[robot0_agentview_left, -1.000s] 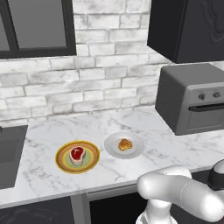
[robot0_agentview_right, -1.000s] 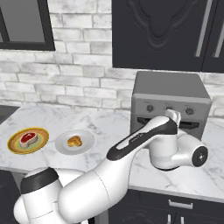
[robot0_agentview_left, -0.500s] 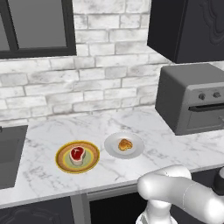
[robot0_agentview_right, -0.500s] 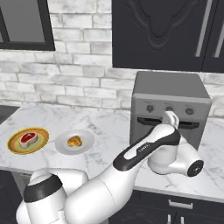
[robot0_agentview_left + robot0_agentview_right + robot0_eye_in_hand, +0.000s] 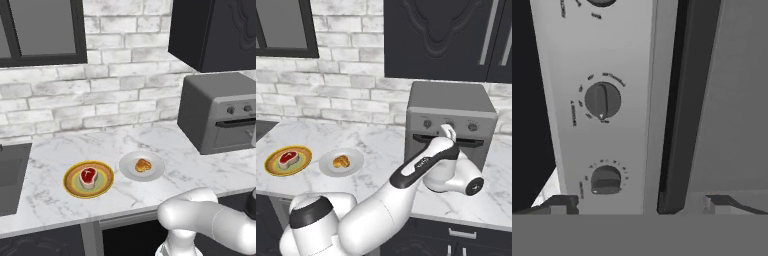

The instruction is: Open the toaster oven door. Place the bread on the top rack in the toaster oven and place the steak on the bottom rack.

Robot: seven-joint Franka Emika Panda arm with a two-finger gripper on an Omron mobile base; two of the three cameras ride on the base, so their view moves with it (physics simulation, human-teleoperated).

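Note:
The toaster oven (image 5: 448, 102) (image 5: 220, 107) stands at the counter's right end with its door (image 5: 235, 135) shut, so both racks are hidden. My gripper (image 5: 448, 134) (image 5: 641, 204) is open, a short way off the oven front. Its fingertips (image 5: 559, 202) are still short of the dark bar handle (image 5: 677, 125) and the control strip with its knobs (image 5: 602, 100), with nothing held. The bread (image 5: 143, 165) (image 5: 341, 161) lies on a white plate (image 5: 127, 167). To its left the red steak (image 5: 88, 176) (image 5: 287, 158) sits on a yellow plate (image 5: 70, 185).
A dark sink (image 5: 10, 175) is set in the counter at the far left. Black wall cabinets (image 5: 446, 37) hang just above the oven. My own arm (image 5: 421, 170) crosses the counter's front edge ahead of the oven. Bare marble lies between the plates and the oven.
The forearm and wrist have shifted slightly in front of the oven while the hand moves toward the handle. Jaws remain open; plates and food are unmoved.

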